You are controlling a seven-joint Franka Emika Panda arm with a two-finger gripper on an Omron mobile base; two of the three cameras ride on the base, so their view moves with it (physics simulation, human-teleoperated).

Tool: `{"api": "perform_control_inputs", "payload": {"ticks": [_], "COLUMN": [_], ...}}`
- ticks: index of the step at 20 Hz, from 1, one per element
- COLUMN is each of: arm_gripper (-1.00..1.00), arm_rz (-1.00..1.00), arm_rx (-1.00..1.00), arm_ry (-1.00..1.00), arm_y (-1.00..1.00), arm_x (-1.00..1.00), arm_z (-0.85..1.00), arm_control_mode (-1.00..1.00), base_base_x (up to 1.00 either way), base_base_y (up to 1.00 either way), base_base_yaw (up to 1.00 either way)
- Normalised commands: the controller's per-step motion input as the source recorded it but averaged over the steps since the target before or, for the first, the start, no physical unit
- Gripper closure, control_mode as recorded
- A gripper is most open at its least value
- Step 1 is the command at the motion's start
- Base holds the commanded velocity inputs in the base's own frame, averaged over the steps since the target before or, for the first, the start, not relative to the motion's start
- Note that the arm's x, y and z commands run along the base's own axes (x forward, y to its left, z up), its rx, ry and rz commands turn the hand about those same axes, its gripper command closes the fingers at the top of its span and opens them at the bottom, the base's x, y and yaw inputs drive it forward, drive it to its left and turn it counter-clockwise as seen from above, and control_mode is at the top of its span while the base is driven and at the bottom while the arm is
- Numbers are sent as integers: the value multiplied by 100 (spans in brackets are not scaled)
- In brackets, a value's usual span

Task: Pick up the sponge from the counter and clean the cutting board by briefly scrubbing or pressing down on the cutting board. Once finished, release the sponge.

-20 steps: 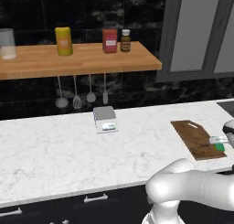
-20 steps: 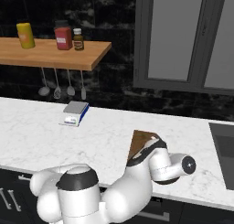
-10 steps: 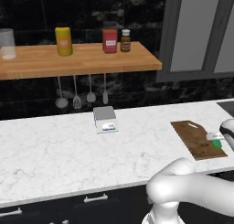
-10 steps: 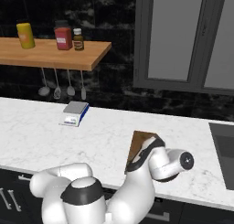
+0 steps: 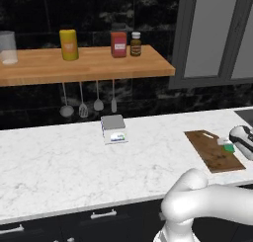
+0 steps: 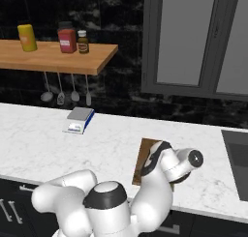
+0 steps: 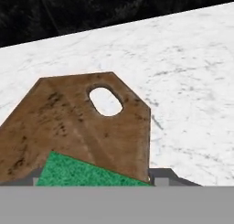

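The sponge (image 7: 87,174) lies green side up on the cutting board (image 7: 68,122), between the finger tips of the gripper (image 7: 98,179). Whether the jaws have let go cannot be told. The arm has shifted the sponge across the board over the last second, so the scrubbing seems underway.

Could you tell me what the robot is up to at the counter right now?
The white arm has its gripper over the dark wooden cutting board on the marble counter, with the green sponge on the board between its jaws. The hand view shows the sponge lying by the board's handle hole. Whether the jaws are gripping the sponge or have let it go can't be told from these views. A small scale sits apart, further along the counter.
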Motion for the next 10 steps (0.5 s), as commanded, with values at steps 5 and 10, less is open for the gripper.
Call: {"api": "perform_control_inputs", "payload": {"ticks": [5,10], "arm_gripper": [100,100], "arm_rz": [0,0], "arm_rx": [-7,-10], "arm_ry": [0,0], "arm_y": [30,32], "arm_x": [23,20], "arm_z": [-15,-25], "arm_control_mode": [-100,-100], "base_base_x": [0,0], "base_base_y": [0,0], "base_base_yaw": [0,0]}}
